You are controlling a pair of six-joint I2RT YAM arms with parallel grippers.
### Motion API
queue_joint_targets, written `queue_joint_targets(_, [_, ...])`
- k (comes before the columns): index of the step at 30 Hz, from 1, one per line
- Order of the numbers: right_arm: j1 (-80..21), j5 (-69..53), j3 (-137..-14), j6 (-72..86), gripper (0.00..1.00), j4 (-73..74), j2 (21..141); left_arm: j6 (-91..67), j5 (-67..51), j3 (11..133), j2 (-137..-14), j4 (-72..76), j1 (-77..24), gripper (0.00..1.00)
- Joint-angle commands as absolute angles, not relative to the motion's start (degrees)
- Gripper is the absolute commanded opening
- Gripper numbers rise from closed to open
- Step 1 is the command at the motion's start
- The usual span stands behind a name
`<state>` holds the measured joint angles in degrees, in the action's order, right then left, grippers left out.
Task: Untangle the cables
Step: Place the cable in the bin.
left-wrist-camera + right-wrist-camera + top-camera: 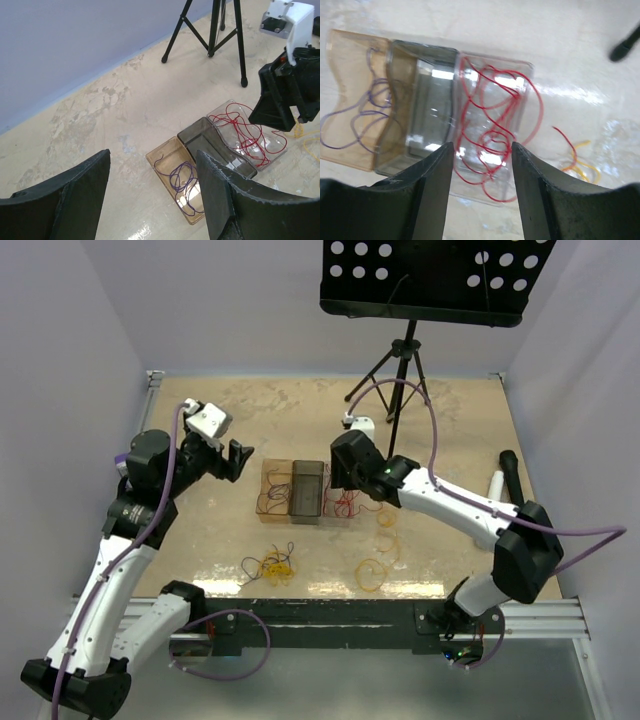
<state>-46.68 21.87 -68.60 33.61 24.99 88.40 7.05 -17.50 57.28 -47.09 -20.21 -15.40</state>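
Observation:
A tangle of yellow, orange and dark cables [268, 566] lies on the table near the front. Loose yellow loops [372, 573] lie to its right, and one shows in the right wrist view [582, 167]. Three small trays stand side by side mid-table. The amber tray [273, 490] holds a purple cable [182, 182]. The dark tray [306, 490] looks empty. The clear tray [520, 67] holds red cables [485, 120]. My right gripper [482, 190] is open and empty just above the red cables. My left gripper [152, 200] is open and empty, raised left of the trays.
A black music stand's tripod [400, 360] stands at the back. A black and a white cylinder [505, 475] lie at the right edge. White walls close in the table on three sides.

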Motion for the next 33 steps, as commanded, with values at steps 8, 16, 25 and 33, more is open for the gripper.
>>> queue_joint_targets(8, [-45.44, 26.98, -52.83, 38.49, 0.55, 29.53, 77.43, 7.56, -20.04, 60.29, -49.04, -19.78, -15.03, 0.74])
queue_joint_targets(16, [-45.62, 21.72, -52.13, 49.11, 0.61, 26.74, 77.88, 7.91, -20.74, 61.09, -48.87, -20.57, -15.03, 0.74])
queue_joint_targets(25, [-44.12, 12.93, -44.83, 65.3, 0.61, 17.23, 75.49, 8.96, -20.92, 60.82, -48.34, -21.27, -15.03, 0.74])
queue_joint_targets(33, [-43.86, 14.5, -40.88, 72.59, 0.61, 15.74, 72.69, 9.23, -20.3, 60.12, -47.46, -21.53, -15.03, 0.75])
